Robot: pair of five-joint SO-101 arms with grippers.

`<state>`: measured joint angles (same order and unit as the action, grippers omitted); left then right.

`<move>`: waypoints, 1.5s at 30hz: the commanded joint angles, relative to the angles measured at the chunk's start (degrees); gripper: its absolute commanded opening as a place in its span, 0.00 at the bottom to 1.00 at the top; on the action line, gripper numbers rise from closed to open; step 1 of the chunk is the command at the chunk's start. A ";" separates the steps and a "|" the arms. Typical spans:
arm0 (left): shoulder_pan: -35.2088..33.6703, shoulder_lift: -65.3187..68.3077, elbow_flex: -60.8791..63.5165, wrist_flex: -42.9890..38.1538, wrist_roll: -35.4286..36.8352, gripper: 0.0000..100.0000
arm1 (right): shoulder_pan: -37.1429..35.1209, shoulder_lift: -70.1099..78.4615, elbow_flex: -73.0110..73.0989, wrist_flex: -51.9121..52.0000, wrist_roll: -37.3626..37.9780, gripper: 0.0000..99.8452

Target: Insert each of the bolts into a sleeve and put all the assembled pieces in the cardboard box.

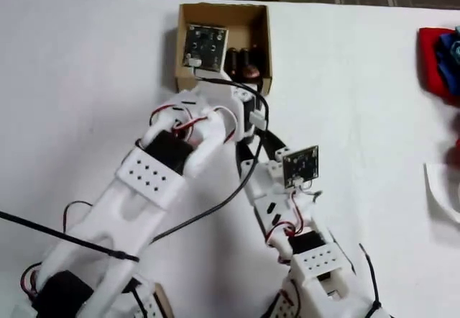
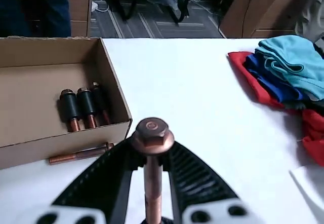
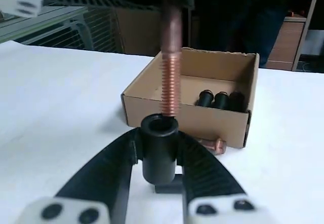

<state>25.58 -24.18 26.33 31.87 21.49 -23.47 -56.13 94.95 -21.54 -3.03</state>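
While left gripper point(image 2: 152, 147) clamps bolt point(image 2: 152, 183), right gripper point(image 3: 159, 135) clamps sleeve point(image 3: 159, 155) near cardboard box point(image 2: 114, 89): box holds three assembled pieces point(image 2: 81, 107); spare bolt point(image 2: 81, 154) outside, just beside box wall.

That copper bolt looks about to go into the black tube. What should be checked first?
1. The left arm's fingers shut on the copper bolt: ok.
2. The right arm's fingers shut on the black sleeve: ok.
3. Bolt tip centred over the sleeve's mouth: not ok.
4. Free room in the cardboard box beside three assembled pieces: ok.
5. Sleeve on the loose bolt outside the box: not ok.
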 commanded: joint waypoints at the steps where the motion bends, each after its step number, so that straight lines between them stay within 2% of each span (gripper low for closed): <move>1: 0.70 0.00 -3.21 0.79 -2.11 0.03 | 1.89 -1.71 -0.18 -1.36 0.62 0.02; 10: 0.88 0.35 -2.77 1.85 -2.37 0.03 | 1.54 -1.89 -0.18 -1.36 0.62 0.02; 18: 5.98 0.35 3.03 1.41 -2.46 0.03 | 1.63 -1.71 -0.09 -1.36 0.62 0.02; 22: 6.24 0.35 5.05 1.49 -2.81 0.03 | 1.89 -2.07 1.23 -1.36 0.62 0.02; 24: 6.07 0.35 6.20 1.76 -6.95 0.03 | 1.89 -2.07 1.32 -1.36 1.32 0.02; 27: 5.36 0.26 7.60 1.76 -13.89 0.03 | 1.89 -2.07 1.41 -1.36 6.68 0.02; 32: 2.81 -0.09 5.49 4.66 -15.03 0.03 | 1.89 -1.80 1.41 -1.36 9.05 0.02; 34: 1.58 0.09 3.03 7.82 -15.03 0.06 | 1.89 -1.80 1.41 -1.36 9.05 0.02; 40: -1.67 -0.26 -2.42 17.67 -14.77 0.25 | 1.89 -1.71 1.41 -1.36 9.05 0.02; 45: -1.41 -0.26 -4.53 21.98 -14.86 0.25 | 1.89 -1.71 1.41 -1.36 9.05 0.02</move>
<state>24.44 -23.65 25.01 52.35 6.99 -22.33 -55.96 95.65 -21.54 5.49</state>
